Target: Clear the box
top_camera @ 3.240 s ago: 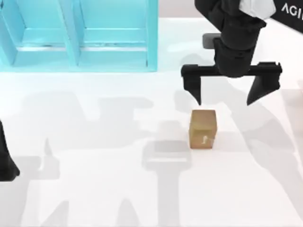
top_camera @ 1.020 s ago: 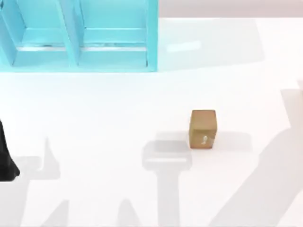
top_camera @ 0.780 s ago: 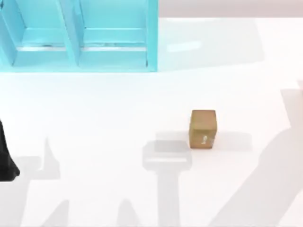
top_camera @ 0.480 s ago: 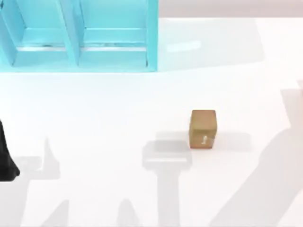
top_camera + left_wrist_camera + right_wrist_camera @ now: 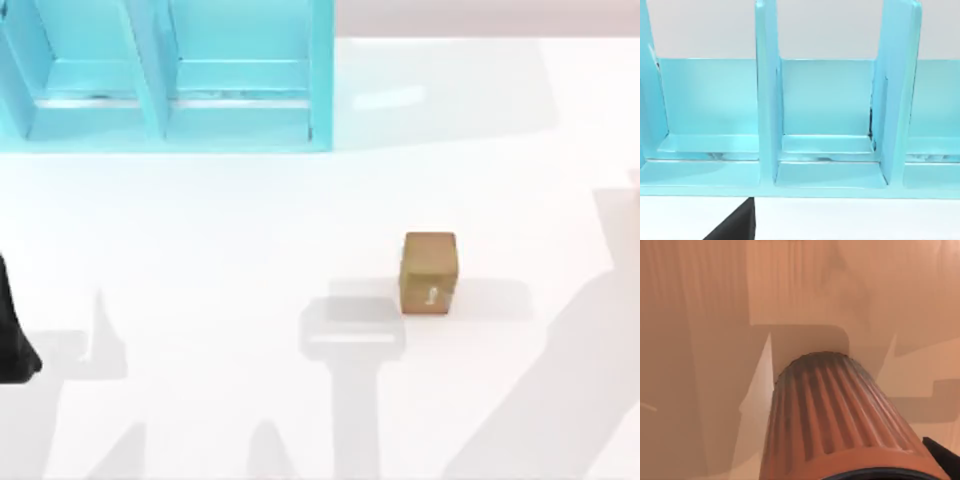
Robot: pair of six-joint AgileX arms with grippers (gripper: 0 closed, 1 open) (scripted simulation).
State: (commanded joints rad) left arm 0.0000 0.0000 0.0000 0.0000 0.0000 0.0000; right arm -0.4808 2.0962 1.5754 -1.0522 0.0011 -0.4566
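The box is a cyan open rack with upright dividers at the table's back left. The left wrist view looks straight into its compartments, whose bare floors show. A small brown block stands by itself on the white table, right of centre. My left arm sits parked at the far left edge, and a black tip of its gripper pokes into the left wrist view. A ribbed reddish-brown cylinder lies very close to the camera in the right wrist view, with a black sliver beside it.
Arm shadows fall across the white table in front and at the right. The box's right wall ends left of the table's middle.
The right gripper, which hung open just behind the brown block 3.2 s ago, has left the top view. The block has stayed put. Nothing moved in the last second.
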